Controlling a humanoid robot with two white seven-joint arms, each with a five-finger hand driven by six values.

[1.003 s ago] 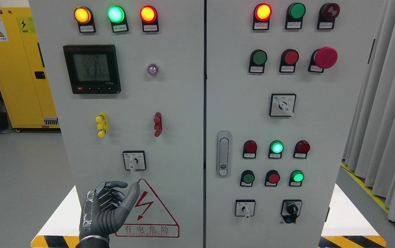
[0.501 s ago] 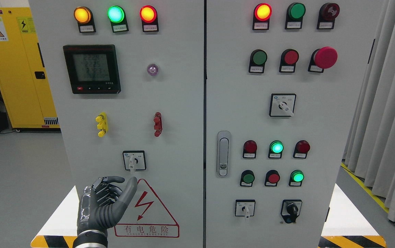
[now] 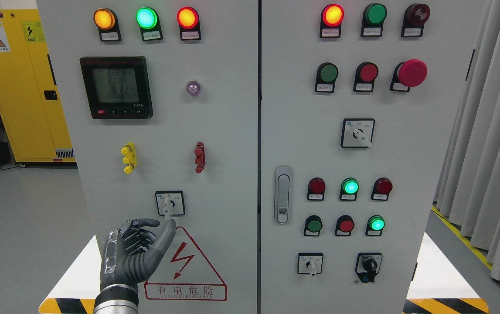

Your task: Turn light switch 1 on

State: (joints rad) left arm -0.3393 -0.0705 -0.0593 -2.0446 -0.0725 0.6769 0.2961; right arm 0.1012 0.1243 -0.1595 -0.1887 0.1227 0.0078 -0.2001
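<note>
On the left door of the grey cabinet (image 3: 228,131), a small rotary selector switch (image 3: 170,203) sits low, its white knob pointing straight down. My left hand (image 3: 156,227) comes up from the bottom edge directly below it. The thumb (image 3: 168,229) points up and almost reaches the knob's lower tip, while the other fingers (image 3: 138,233) are loosely bent and hold nothing. My right hand is out of view.
A red-bordered triangular warning sticker (image 3: 188,266) is right of the hand. Above are yellow (image 3: 128,157) and red (image 3: 199,157) terminals, a meter display (image 3: 116,87) and lit lamps. The right door carries buttons, selector switches (image 3: 310,263) and a latch handle (image 3: 282,194). Curtains (image 3: 489,131) hang at right.
My left hand has risen a little, bringing the thumb tip from the top of the warning triangle to just under the selector's knob. The knob has not turned.
</note>
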